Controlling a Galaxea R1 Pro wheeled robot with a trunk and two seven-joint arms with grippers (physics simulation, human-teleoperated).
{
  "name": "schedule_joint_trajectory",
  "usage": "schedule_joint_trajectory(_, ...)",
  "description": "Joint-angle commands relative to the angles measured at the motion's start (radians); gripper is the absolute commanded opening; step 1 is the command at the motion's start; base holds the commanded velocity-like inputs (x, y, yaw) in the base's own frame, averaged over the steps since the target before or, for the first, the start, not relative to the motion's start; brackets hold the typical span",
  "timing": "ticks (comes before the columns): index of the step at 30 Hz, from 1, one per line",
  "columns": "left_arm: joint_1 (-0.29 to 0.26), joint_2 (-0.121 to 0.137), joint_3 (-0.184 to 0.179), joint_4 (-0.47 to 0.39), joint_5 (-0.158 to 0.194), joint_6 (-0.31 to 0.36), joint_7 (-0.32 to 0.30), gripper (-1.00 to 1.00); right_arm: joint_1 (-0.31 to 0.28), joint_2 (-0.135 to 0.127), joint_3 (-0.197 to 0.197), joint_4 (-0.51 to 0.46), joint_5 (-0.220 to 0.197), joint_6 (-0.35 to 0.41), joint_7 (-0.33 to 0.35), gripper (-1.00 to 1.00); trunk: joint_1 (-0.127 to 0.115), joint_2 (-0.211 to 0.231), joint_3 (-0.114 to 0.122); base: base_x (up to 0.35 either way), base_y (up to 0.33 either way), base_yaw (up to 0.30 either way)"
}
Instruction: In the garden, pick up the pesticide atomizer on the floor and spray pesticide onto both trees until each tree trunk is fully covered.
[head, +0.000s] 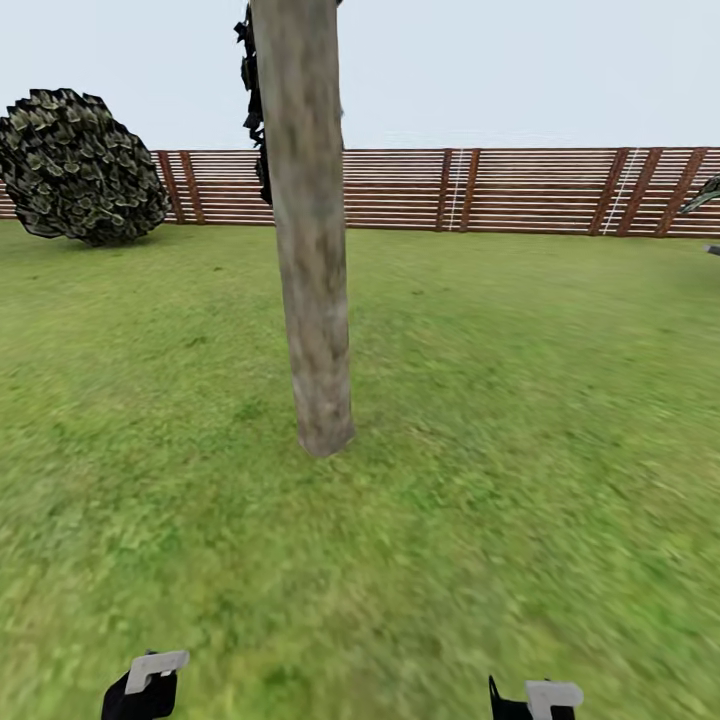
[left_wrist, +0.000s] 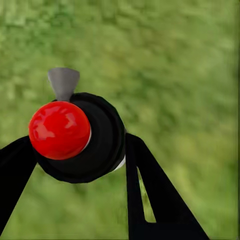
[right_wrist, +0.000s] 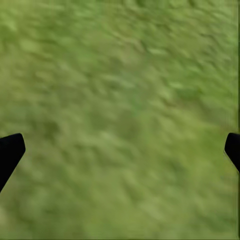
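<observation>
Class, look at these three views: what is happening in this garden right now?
A two-armed robot stands on the lawn facing a bare tree trunk. Its left gripper holds the dark sprayer with the red knob. The right gripper is open above grass. No spray specks are visible on the trunk.

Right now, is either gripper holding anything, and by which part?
The left gripper holds the pesticide atomizer, its fingers clamped on either side of the round black body behind the red part. The right gripper is open over grass.
</observation>
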Motion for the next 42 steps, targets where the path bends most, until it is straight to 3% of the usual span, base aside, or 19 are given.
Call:
schedule_joint_trajectory(1, -0.001, 0.004, -0.003, -0.001, -0.002, -0.001, -0.002, -1.0, 0.0, -0.002, 0.0, -0.003, 0.0, 0.0, 0.0, 1.0, 0.0, 0.0, 0.0, 0.309, -0.136, 0.0)
schedule_joint_trajectory(2, -0.002, 0.005, -0.006, -0.004, -0.005, -0.001, -0.007, -1.0, 0.0, -0.005, 0.0, -0.008, 0.0, 0.001, 0.002, 1.0, 0.0, 0.0, 0.0, 0.309, -0.131, 0.0)
schedule_joint_trajectory(3, -0.005, 0.009, -0.013, -0.011, -0.024, 0.0, -0.08, -1.0, 0.0, -0.019, 0.004, -0.055, 0.004, 0.004, 0.007, 1.0, 0.0, 0.0, 0.0, 0.309, -0.121, 0.0)
schedule_joint_trajectory(6, -0.009, 0.022, -0.013, -0.015, -0.083, 0.002, -0.202, -1.0, 0.0, -0.022, 0.012, -0.11, 0.02, 0.007, 0.011, 1.0, 0.0, 0.0, 0.0, 0.309, -0.116, 0.0)
schedule_joint_trajectory(7, -0.012, 0.032, -0.012, -0.02, -0.119, 0.006, -0.257, -1.0, 0.0, -0.023, 0.019, -0.135, 0.042, 0.008, 0.018, 1.0, 0.0, 0.0, 0.0, 0.301, -0.104, 0.0)
schedule_joint_trajectory(8, -0.018, 0.047, -0.01, -0.033, -0.17, 0.015, -0.332, -1.0, 0.0, -0.024, 0.026, -0.171, 0.093, 0.01, 0.039, 1.0, 0.0, 0.0, 0.0, 0.282, -0.093, 0.0)
schedule_joint_trajectory(9, -0.022, 0.05, -0.01, -0.039, -0.185, 0.018, -0.354, -1.0, 0.0, -0.025, 0.028, -0.181, 0.113, 0.011, 0.05, 1.0, 0.0, 0.0, 0.0, 0.273, -0.09, 0.0)
schedule_joint_trajectory(12, -0.057, 0.065, -0.011, -0.077, -0.24, 0.027, -0.469, -1.0, -0.005, -0.026, 0.033, -0.234, 0.266, 0.028, 0.149, 1.0, 0.0, 0.0, 0.0, 0.192, -0.054, 0.0)
schedule_joint_trajectory(13, -0.06, 0.067, -0.011, -0.08, -0.244, 0.028, -0.485, -1.0, -0.007, -0.027, 0.033, -0.24, 0.285, 0.036, 0.164, 1.0, 0.0, 0.0, 0.0, 0.091, -0.022, 0.0)
schedule_joint_trajectory(15, -0.074, 0.074, -0.012, -0.125, -0.287, 0.038, -0.62, -1.0, -0.046, -0.027, 0.034, -0.277, 0.366, 0.14, 0.308, 1.0, 0.0, 0.0, 0.0, 0.033, -0.008, 0.0)
schedule_joint_trajectory(18, -0.089, 0.074, -0.011, -0.195, -0.363, 0.106, -0.776, -1.0, -0.115, -0.027, 0.035, -0.304, 0.388, 0.25, 0.513, 1.0, 0.0, 0.0, 0.0, 0.008, -0.002, 0.0)
schedule_joint_trajectory(19, -0.104, 0.074, -0.011, -0.23, -0.396, 0.163, -0.859, -1.0, -0.156, -0.027, 0.036, -0.311, 0.392, 0.288, 0.622, 1.0, 0.0, 0.0, 0.0, 0.003, -0.001, 0.0)
schedule_joint_trajectory(21, -0.134, 0.075, -0.011, -0.269, -0.426, 0.234, -0.966, -1.0, -0.208, -0.026, 0.036, -0.315, 0.396, 0.324, 0.748, 1.0, 0.0, 0.0, 0.0, 0.001, 0.0, 0.0)
schedule_joint_trajectory(25, -0.181, 0.075, -0.013, -0.307, -0.461, 0.29, -1.128, -1.0, -0.273, -0.022, 0.038, -0.317, 0.41, 0.36, 0.895, 1.0, 0.0, 0.0, 0.0, 0.0, 0.0, 0.0)
schedule_joint_trajectory(26, -0.207, 0.07, -0.013, -0.322, -0.537, 0.302, -1.207, -1.0, -0.3, -0.018, 0.051, -0.32, 0.441, 0.368, 0.987, 1.0, 0.0, 0.0, 0.0, 0.0, 0.0, 0.0)
schedule_joint_trajectory(29, -0.219, 0.061, -0.011, -0.328, -0.625, 0.306, -1.242, -1.0, -0.313, -0.015, 0.078, -0.324, 0.467, 0.37, 1.06, 1.0, 0.0, 0.0, 0.0, 0.0, 0.0, 0.0)
schedule_joint_trajectory(31, -0.221, 0.056, -0.012, -0.329, -0.653, 0.305, -1.25, -1.0, -0.315, -0.014, 0.089, -0.326, 0.473, 0.371, 1.078, 1.0, 0.0, 0.0, 0.0, 0.0, 0.0, 0.0)
schedule_joint_trajectory(36, -0.222, 0.039, -0.019, -0.33, -0.671, 0.298, -1.255, -1.0, -0.317, 0.01, 0.098, -0.327, 0.477, 0.369, 1.089, 1.0, 0.0, 0.0, 0.0, 0.0, 0.0, 0.0)
schedule_joint_trajectory(42, -0.221, 0.021, -0.136, -0.33, -0.673, 0.297, -1.25, -1.0, -0.317, 0.064, 0.126, -0.326, 0.508, 0.369, 1.088, 1.0, 0.0, 0.0, 0.0, 0.0, 0.0, 0.0)
